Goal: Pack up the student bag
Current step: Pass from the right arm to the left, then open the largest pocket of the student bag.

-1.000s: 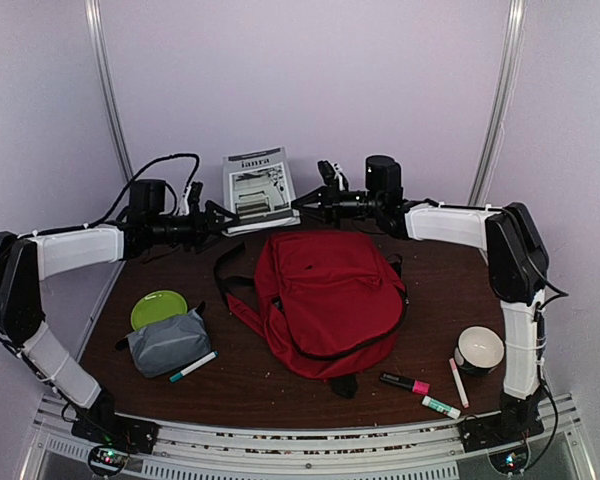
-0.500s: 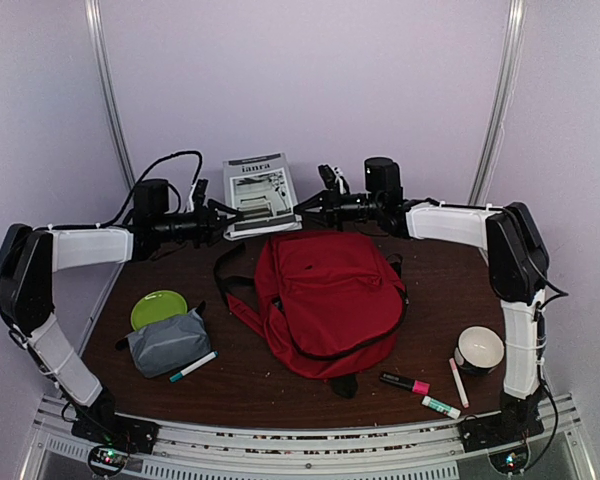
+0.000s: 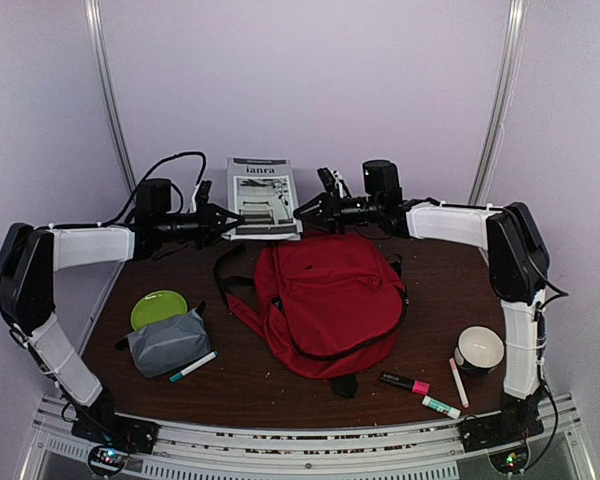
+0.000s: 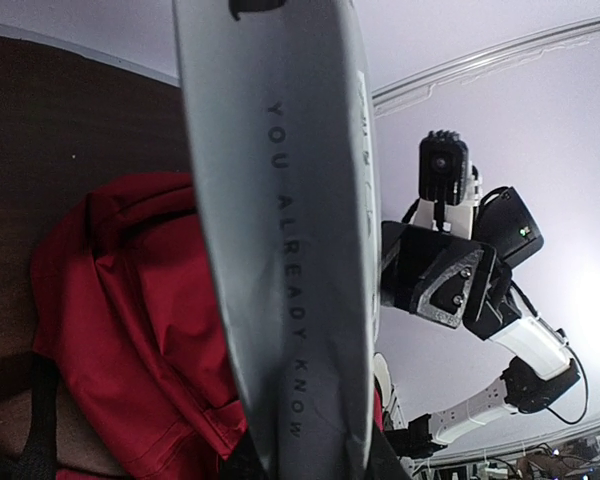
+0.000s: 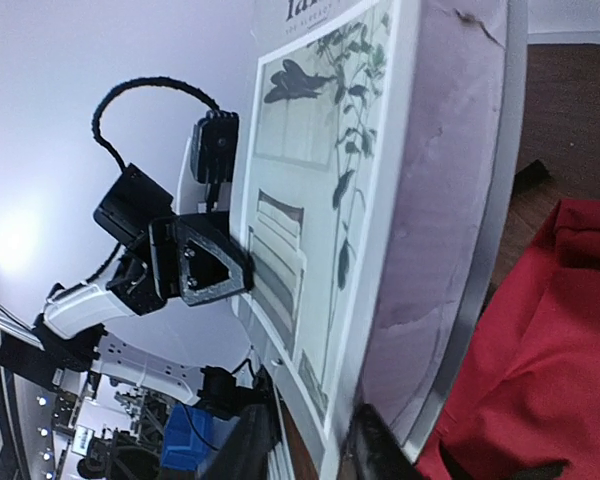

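L tool point(image 3: 223, 222) is clamped on the left edge of the book point(image 3: 262, 193), held upright above the back of the desk point(image 3: 250, 385). R tool point(image 3: 305, 208) straddles the right edge, jaws slightly parted, one finger off the cover. The red bag point(image 3: 325, 300) lies flat mid-desk, just in front of the book.

Your top camera looks down from behind the arms point(image 3: 80, 245). Each wrist camera, close against the book point(image 4: 280, 250), looks across toward the other; all apparently share the student bag point(image 3: 325, 300).
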You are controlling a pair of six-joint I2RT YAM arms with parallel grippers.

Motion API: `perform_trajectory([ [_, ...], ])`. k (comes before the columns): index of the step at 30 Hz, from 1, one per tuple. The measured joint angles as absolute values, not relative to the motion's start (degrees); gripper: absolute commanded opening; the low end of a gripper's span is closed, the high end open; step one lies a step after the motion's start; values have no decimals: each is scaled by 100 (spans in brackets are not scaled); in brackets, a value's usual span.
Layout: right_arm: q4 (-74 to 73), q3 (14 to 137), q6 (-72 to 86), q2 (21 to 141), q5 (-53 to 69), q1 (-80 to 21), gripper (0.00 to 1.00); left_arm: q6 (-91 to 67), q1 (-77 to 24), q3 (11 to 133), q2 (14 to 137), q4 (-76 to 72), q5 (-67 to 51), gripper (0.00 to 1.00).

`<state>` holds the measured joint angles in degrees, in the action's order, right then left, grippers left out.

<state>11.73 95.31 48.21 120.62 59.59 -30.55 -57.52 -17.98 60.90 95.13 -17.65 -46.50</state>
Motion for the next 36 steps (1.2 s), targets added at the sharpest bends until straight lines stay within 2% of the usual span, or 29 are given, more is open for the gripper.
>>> perform_trajectory([
  [3,589,9531,4167,11955,5878,-2998,59,-5310,-1833,6289,9432,-1044,-4622,21],
  [5,25,9531,3586,11771,5756,-2908,62,-5111,-1839,6364,9327,-720,-4617,21],
  [8,-685,9478,2816,11312,5607,-2687,64,-4753,-1839,6466,9021,-132,-4617,20],
  [12,-1284,9236,1879,10506,5527,-2335,59,-4388,-1839,6504,8576,458,-4630,20],
  [16,-2624,9244,207,9786,4917,-2244,60,-4049,-1839,6497,8099,1166,-4628,20],
  [21,-4141,8908,-1953,8862,4016,-3028,62,-3610,-1844,6368,7380,2167,-4576,20],
  [27,-5168,7557,-3837,7599,2672,-4617,67,-3361,-1844,6040,6313,3065,-4460,21],
  [36,-5127,6479,-4622,7669,878,-5749,64,-3002,-1844,5544,5199,4189,-4429,21],
])
